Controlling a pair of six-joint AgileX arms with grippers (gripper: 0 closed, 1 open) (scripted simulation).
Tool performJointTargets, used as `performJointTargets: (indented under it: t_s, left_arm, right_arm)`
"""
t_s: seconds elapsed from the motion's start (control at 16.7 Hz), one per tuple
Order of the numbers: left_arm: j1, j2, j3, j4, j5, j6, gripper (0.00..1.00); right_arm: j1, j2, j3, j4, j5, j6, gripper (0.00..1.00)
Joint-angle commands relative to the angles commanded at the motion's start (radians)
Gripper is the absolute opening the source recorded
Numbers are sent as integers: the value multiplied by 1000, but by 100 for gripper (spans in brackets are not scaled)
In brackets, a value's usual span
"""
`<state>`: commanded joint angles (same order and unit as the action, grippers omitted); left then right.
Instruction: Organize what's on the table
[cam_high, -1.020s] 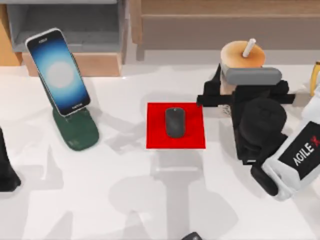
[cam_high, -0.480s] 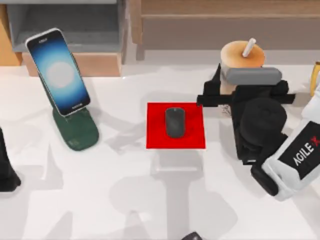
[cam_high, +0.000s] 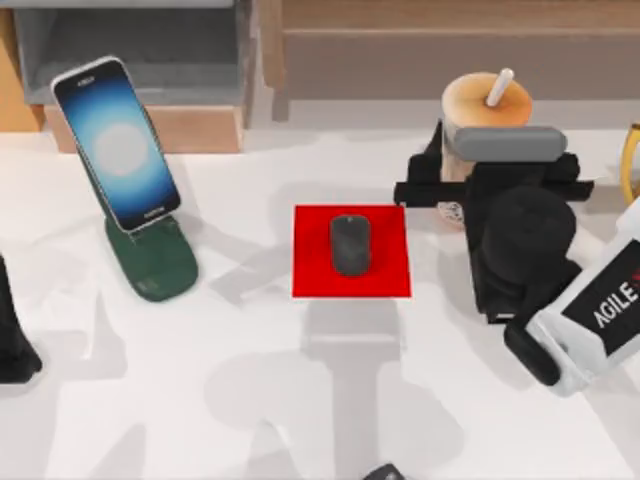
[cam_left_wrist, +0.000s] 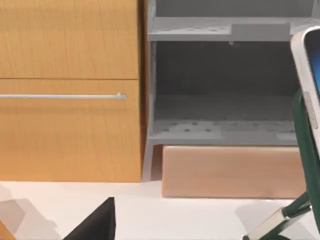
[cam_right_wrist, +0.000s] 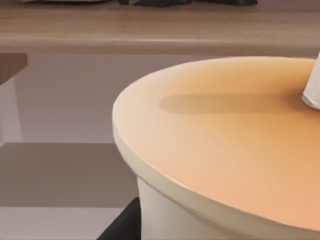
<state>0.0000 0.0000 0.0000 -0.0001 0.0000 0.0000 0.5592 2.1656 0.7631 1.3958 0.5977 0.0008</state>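
The white table (cam_high: 300, 400) is seen spread wide under the whole scene, and its near half is left bare apart from shadows, so plenty of free room is offered there. At the back edge, the wooden and grey shelf unit (cam_high: 140, 70) is set along the table's left and middle, and in the left wrist view its grey compartment (cam_left_wrist: 225, 95) is faced close up, beside a wooden door with a thin rail handle (cam_left_wrist: 60, 96). A phone (cam_high: 116, 142) is propped tilted on a dark green stand (cam_high: 152, 258) on the left side, just in front of the shelf. In the centre a red mat (cam_high: 351, 251) lies flat, with a dark mouse (cam_high: 350, 245) resting on it, clear of the mat's edges. On the right, the right gripper (cam_high: 458, 170) is held around a lidded cup (cam_high: 487, 100) with a white straw (cam_high: 498, 87); the black fingers are seen against the cup's side, and they are clamped on it. In the right wrist view the cup's tan lid (cam_right_wrist: 225, 140) looms very near. The left arm (cam_high: 12, 340) is parked at the table's left edge, well apart from everything, and its fingers' state cannot be told. A yellow object (cam_high: 630, 160) is cut off by the right edge.
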Motion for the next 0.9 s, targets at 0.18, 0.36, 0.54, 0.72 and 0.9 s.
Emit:
performJointTargets:
  t_s: [0.18,0.36,0.54,0.72,0.9]
  left_arm:
    - [0,0,0,0,0,0,100]
    - [0,0,0,0,0,0,100]
    - [0,0,0,0,0,0,100]
    - [0,0,0,0,0,0,100]
    - [0,0,0,0,0,0,100]
  right_arm:
    - [-1,-23,20,5,-6,-1,0]
    - [-16,-84,68,2,-30,-6,0]
    - [-56,-156,117,-24,-64,-12,0]
    - [-122,-222,163,-78,-103,-18,0]
    - [-208,-268,207,-159,-147,-21,0]
